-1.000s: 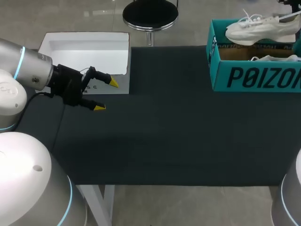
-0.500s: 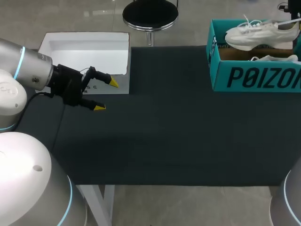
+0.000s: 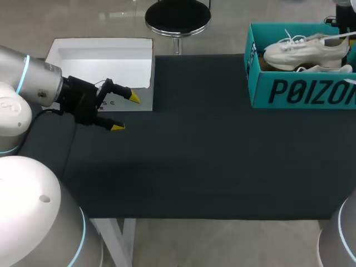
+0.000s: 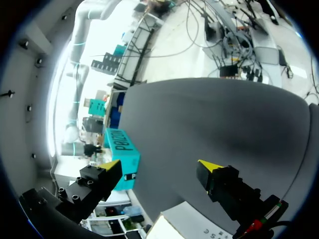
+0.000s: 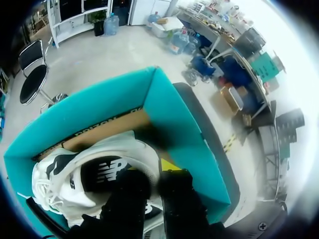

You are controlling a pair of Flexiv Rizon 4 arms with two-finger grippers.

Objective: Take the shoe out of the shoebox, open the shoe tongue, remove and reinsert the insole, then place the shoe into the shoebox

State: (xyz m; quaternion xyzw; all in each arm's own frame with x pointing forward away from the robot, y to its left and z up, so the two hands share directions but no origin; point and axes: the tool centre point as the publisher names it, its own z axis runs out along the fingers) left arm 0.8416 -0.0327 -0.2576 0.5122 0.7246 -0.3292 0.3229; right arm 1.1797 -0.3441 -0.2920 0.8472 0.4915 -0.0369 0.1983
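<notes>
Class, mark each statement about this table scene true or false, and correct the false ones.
1. The left gripper is open and empty. True.
2. A shoe lies out on the table. False: the white shoe is at the shoebox's opening, held by the right gripper.
3. The shoebox is teal. True.
4. The white box touches the shoebox. False: they sit at opposite far corners.

A robotics lab, by its fittings; a silver-and-white jointed robot arm with a blue light ring [image 3: 25,78] comes in at 9 o'clock over a flat table covered in dark matte cloth [image 3: 211,167]; the props look staged: a teal cardboard shoebox [image 3: 300,92] at 1 o'clock with a white lace-up sneaker [image 3: 306,50] at its open top; an open white cardboard box [image 3: 100,58] at 11 o'clock.
</notes>
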